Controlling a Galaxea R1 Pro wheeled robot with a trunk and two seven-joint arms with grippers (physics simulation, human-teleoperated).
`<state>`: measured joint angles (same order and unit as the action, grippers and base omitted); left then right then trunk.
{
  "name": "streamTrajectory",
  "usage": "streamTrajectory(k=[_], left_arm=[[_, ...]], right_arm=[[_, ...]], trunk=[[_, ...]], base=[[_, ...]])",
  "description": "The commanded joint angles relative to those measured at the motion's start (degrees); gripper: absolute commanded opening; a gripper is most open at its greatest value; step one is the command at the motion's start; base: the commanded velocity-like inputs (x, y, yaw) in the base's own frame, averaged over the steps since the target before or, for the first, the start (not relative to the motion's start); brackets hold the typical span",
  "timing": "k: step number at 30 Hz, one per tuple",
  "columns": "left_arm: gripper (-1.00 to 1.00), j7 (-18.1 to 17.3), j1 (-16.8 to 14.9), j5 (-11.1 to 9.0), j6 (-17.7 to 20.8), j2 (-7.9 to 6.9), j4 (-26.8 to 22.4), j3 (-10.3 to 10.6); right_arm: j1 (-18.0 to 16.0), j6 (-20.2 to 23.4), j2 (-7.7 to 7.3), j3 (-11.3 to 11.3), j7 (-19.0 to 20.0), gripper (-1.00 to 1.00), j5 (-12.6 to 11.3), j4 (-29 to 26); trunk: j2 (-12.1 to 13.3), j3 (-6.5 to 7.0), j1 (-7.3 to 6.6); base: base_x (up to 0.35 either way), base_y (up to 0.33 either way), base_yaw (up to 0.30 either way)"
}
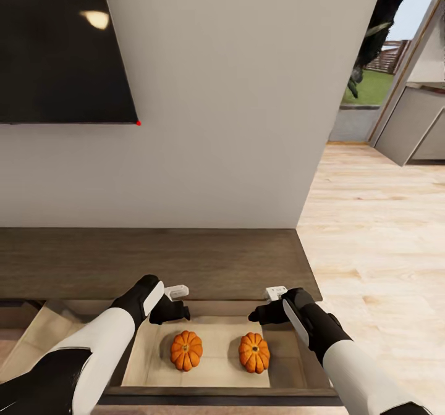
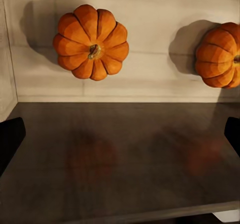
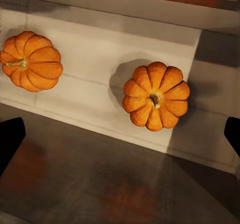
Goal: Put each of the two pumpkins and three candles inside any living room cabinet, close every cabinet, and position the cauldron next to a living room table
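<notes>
Two orange ribbed pumpkins (image 1: 186, 350) (image 1: 254, 352) lie side by side on the pale floor of an open drawer (image 1: 213, 335) in the long dark-brown cabinet (image 1: 185, 260). My left gripper (image 1: 175, 302) hangs open just above the drawer's back edge, over the left pumpkin (image 2: 91, 41). My right gripper (image 1: 267, 304) is open too, above the right pumpkin (image 3: 156, 95). Each wrist view also catches the other pumpkin (image 2: 220, 54) (image 3: 30, 60) near its border. Nothing is held between either pair of fingers. The candles, cauldron and table are out of view.
A black TV screen (image 1: 62, 44) hangs on the white wall above the cabinet. A second pale drawer (image 1: 37, 335) stands open at the left. Light wood floor (image 1: 383, 248) stretches to the right, toward grey units (image 1: 420, 125) and a window.
</notes>
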<state>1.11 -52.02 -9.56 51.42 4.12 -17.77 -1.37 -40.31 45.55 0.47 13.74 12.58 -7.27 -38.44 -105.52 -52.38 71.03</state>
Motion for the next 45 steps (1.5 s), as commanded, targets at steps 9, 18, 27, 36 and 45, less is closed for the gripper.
streamTrajectory(k=[9,18,27,36,45], left_arm=[[1.0,0.2,0.0,-0.2,0.2,-0.06,-0.1,-0.2],[1.0,0.3,0.0,-0.2,-0.3,-0.02,-0.1,-0.2],[1.0,0.2,0.2,-0.2,-6.8,0.01,0.9,-0.2],[1.0,0.2,0.4,-0.3,-12.0,0.01,3.3,-0.3],[1.0,0.3,0.5,-0.4,-12.3,0.0,3.4,-0.4]], right_arm=[[0.0,0.2,-0.03,0.3,-0.2,1.0,-0.5,-0.1],[0.0,0.1,-0.03,0.3,-0.2,1.0,-0.5,-0.1],[0.0,0.1,-0.03,0.3,-0.3,1.0,-0.5,0.0],[0.0,0.0,0.02,0.4,-0.4,1.0,-0.4,0.0],[0.0,-0.3,0.06,0.4,-0.4,1.0,-0.4,0.0]], trunk=[[0.0,0.82,0.0],[0.0,1.68,0.0],[0.0,2.54,0.0],[0.0,3.39,0.0],[0.0,4.25,0.0]], base=[[0.0,0.0,0.0],[0.0,0.0,0.0],[0.0,0.0,0.0],[0.0,0.0,0.0],[-0.095,-0.03,0.0]])
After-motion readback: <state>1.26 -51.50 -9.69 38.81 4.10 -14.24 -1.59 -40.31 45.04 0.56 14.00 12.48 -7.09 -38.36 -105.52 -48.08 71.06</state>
